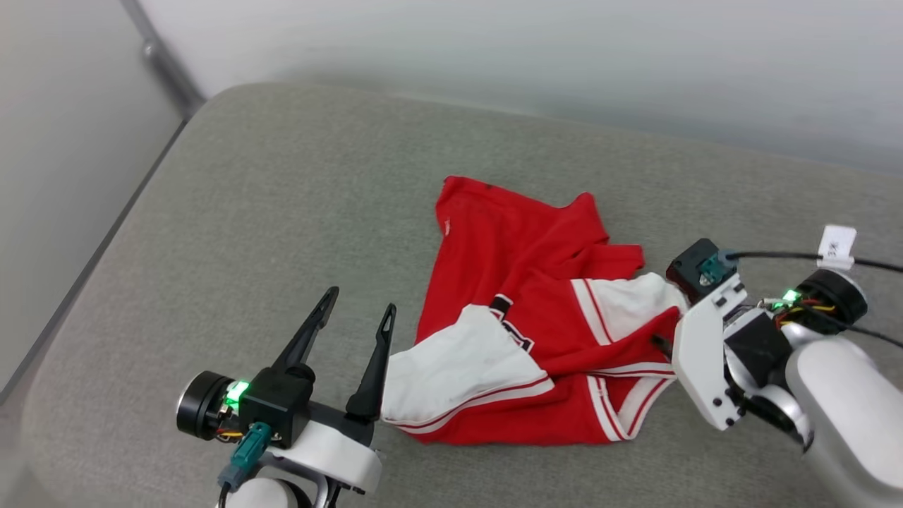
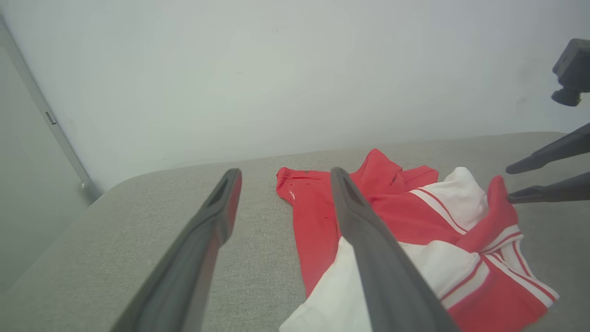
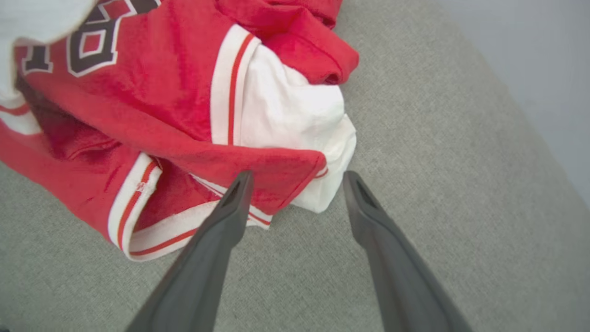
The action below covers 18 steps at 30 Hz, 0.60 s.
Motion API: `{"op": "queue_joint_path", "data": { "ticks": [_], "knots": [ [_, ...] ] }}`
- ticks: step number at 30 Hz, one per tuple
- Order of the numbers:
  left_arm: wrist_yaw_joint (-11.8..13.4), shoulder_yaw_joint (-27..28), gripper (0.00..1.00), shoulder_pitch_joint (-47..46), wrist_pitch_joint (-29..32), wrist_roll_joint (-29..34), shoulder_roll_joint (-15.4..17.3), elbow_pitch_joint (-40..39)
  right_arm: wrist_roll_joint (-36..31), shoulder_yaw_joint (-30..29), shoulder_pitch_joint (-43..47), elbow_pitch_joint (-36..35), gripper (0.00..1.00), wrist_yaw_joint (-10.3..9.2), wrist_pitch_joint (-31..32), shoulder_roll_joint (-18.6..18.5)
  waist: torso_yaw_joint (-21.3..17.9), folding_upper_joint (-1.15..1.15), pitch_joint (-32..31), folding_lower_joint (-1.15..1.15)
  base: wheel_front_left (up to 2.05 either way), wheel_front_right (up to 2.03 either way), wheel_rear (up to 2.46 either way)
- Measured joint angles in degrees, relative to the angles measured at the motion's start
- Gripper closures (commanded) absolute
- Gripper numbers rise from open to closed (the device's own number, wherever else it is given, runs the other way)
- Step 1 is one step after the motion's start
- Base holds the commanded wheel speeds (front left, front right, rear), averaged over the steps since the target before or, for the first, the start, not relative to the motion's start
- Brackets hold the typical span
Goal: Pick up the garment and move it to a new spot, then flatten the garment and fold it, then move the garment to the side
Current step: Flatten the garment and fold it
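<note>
Spread wide, my left gripper (image 1: 361,300) held nothing, its 2 fingers pointing up just beside the white sleeve at the near left of the garment (image 1: 522,282). My right gripper (image 3: 298,175) was just as wide and empty, its fingertips at the garment's right edge by a red fold over the other white sleeve; I could not tell whether they touched it. The garment lay crumpled in the middle of the grey cushion (image 1: 282,212).
</note>
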Motion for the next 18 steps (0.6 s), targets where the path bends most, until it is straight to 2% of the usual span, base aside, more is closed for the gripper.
{"op": "queue_joint_path", "data": {
  "ticks": [4, 13, 14, 15, 18],
  "knots": [
    [-1.2, 0.7, 0.00, -0.1, 0.0, 1.2, -1.6, 0.2, 2.2, 4.1, -3.8, 4.5, 0.00, 0.00, 3.3, -1.3, 2.2, 0.00, 1.3, 0.01, 0.00, 0.00, 0.00],
    [-3.5, 2.9, 0.00, -0.1, 0.0, 3.4, -4.0, 0.9, 5.8, 11.7, -7.5, 13.2, 0.00, -0.01, 1.4, -3.3, 5.0, 0.00, 3.4, 0.01, 0.00, 0.00, 0.00],
    [-3.6, 3.1, 0.00, -0.1, 0.0, 3.5, -4.2, 1.0, 6.1, 12.2, -7.9, 13.9, 0.54, -0.01, 0.7, -3.4, 5.0, 0.00, 3.5, 0.01, 0.00, 0.00, 0.00],
    [-3.9, 3.5, 0.00, -0.1, 0.0, 3.8, -4.4, 1.1, 6.3, 12.8, -8.2, 14.5, 1.00, 0.01, -0.4, -3.6, 5.0, 0.00, 3.6, 0.01, 0.00, 0.00, 0.00],
    [-4.3, 4.2, 0.00, 0.0, 0.0, 4.3, -4.8, 1.5, 7.9, 13.7, -8.3, 16.6, 1.00, 0.02, -2.6, -3.8, 4.6, 0.00, 3.4, 0.01, 0.00, 0.00, 0.00]
  ]
}}
